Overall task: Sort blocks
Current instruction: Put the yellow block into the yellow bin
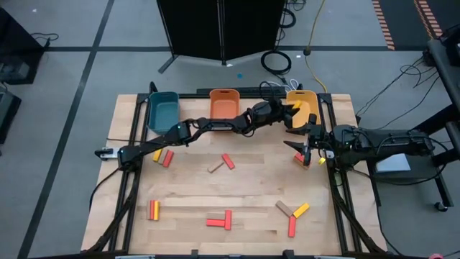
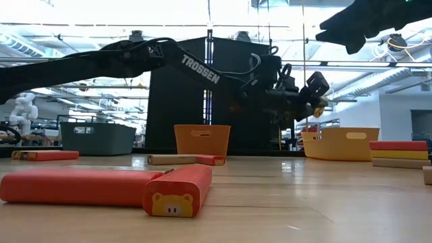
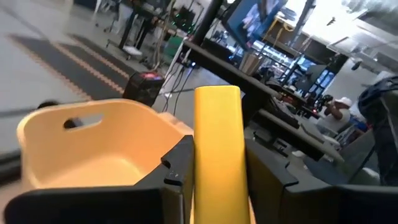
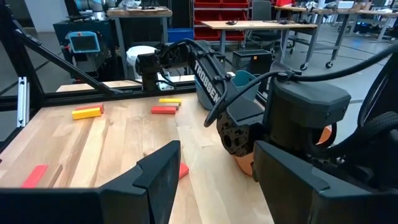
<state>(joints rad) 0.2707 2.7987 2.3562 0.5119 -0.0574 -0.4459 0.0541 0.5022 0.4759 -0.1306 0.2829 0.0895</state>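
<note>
A pale wooden worktop (image 1: 237, 191) in a workshop carries three bins along its far edge, and the blocks lie scattered over the boards. One yellow block (image 3: 217, 149) is off the wood altogether: the left pincer (image 3: 214, 171) is clamped on it, fingers pressed to both long sides, and the left arm reaches across the worktop so that the block hangs over the yellow bin (image 1: 302, 105) at the far right corner (the wrist view looks straight into the bin's hollow just beyond the block). The teal bin (image 1: 162, 109) and the orange bin (image 1: 226, 103) stand to its left. The step in hand looks like the drop of a yellow piece into its matching bin; the next move likely calls for the fingers to part while the block is over the hollow, then for the arm to draw back toward the remaining pieces. The right pincer (image 1: 300, 152) hovers with its fingers apart and nothing between them, over a red block (image 1: 301, 160) near the worktop's right edge, just beside the bin.
</note>
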